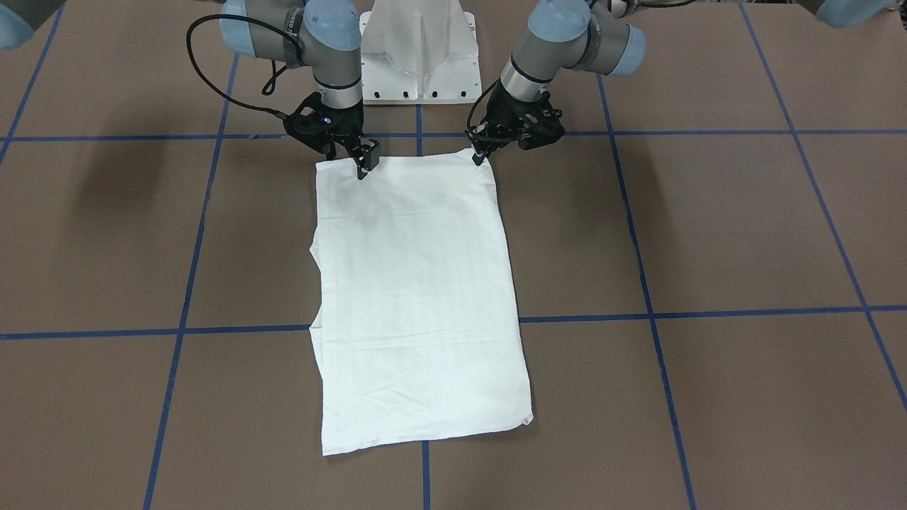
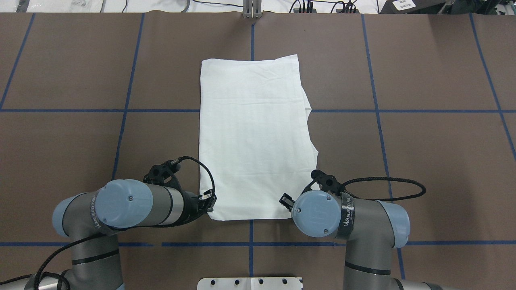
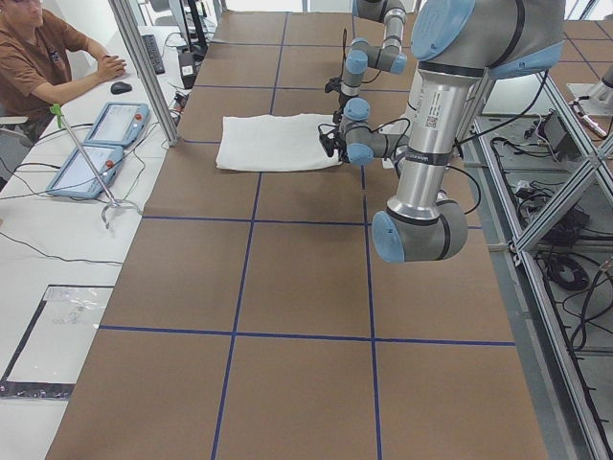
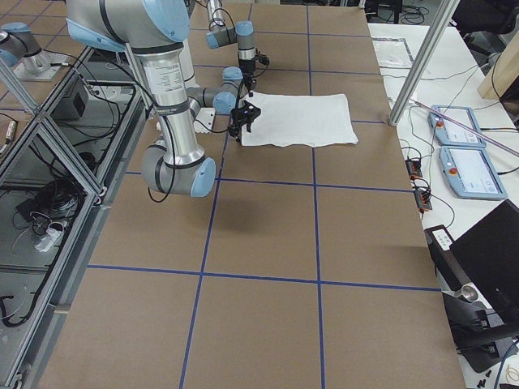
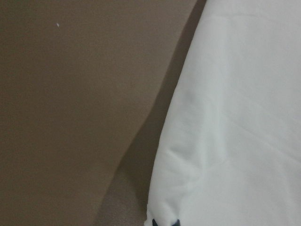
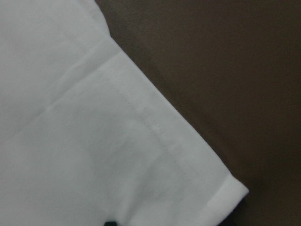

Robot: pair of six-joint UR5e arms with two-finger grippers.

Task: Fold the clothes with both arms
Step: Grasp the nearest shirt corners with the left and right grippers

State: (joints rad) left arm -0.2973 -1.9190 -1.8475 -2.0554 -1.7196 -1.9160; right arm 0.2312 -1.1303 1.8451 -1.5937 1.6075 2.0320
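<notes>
The brown worktop (image 2: 80,161) is ruled into big squares by blue tape lines (image 2: 121,110). The white shirt (image 2: 254,137) lies flat on it, folded into a long rectangle. It sits midway between the worktop's two ends. One short end is near the robot's edge and the other reaches toward the operators' edge. Its long side toward the robot's left is straight. Along the opposite long side, lower layers stick out in uneven steps.

The left arm (image 2: 125,205) and the right arm (image 2: 350,217) both bend down over the robot's edge, one at each end of the shirt's near short side. The white pedestal (image 1: 418,49) stands between them at that edge. In the left side view a person (image 3: 38,57) sits at a desk beyond the worktop's far edge.

The left gripper (image 1: 480,154) is at the shirt's near corner on the robot's left. Its fingers are pressed together on the cloth. In its wrist view the fabric puckers toward the dark fingertip and the shirt's edge casts a shadow on the brown surface. The right gripper (image 1: 364,164) is on the same short side, a little way in from the other near corner. Its fingers are apart on the cloth. Its wrist view shows the stitched hem and the corner just beside the gripper.
</notes>
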